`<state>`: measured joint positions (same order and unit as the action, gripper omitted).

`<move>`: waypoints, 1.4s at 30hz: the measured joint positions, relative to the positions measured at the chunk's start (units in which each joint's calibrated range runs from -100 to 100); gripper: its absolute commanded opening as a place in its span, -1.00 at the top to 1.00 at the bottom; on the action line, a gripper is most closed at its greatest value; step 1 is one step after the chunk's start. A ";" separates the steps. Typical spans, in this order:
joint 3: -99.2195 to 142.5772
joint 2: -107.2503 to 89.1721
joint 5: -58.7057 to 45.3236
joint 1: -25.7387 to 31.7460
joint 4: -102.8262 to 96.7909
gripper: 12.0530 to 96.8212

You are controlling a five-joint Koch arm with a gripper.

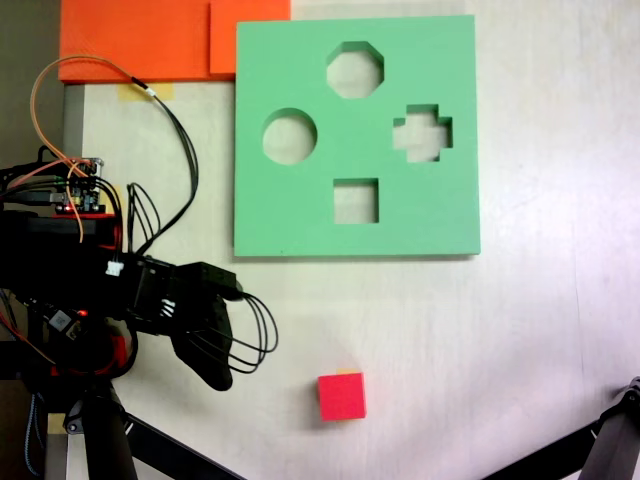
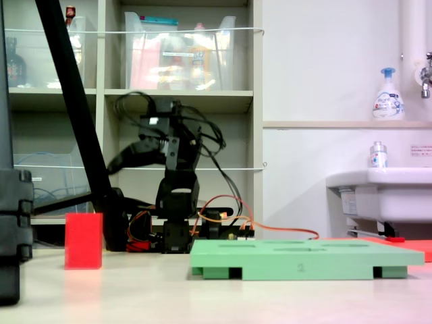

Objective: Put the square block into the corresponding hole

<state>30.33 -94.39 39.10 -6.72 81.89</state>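
both fixed views suggest the reach has not begun: the gripper [image 1: 215, 375], its opening impossible to tell, hangs left of the square block [image 1: 342, 396] on the bare table [image 1: 540, 330], well short of the square hole [image 1: 356, 201].

Square block [image 1: 342, 397]: your small red foam cube, flat on the surface, well apart from the board. Square hole [image 1: 356, 201]: straight-sided cutout near the green board's [image 1: 280, 210] lower edge, unfilled.

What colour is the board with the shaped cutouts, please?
The foam board is light green, clearest in the fixed view from above.
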 measured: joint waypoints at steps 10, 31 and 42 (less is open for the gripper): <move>-19.99 42.82 -1.22 -0.20 2.06 -0.98; -36.84 83.17 -1.95 -1.90 1.96 -0.97; -43.61 94.12 -2.93 -3.61 0.88 -0.97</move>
<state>-13.28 -0.27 36.17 -10.33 82.77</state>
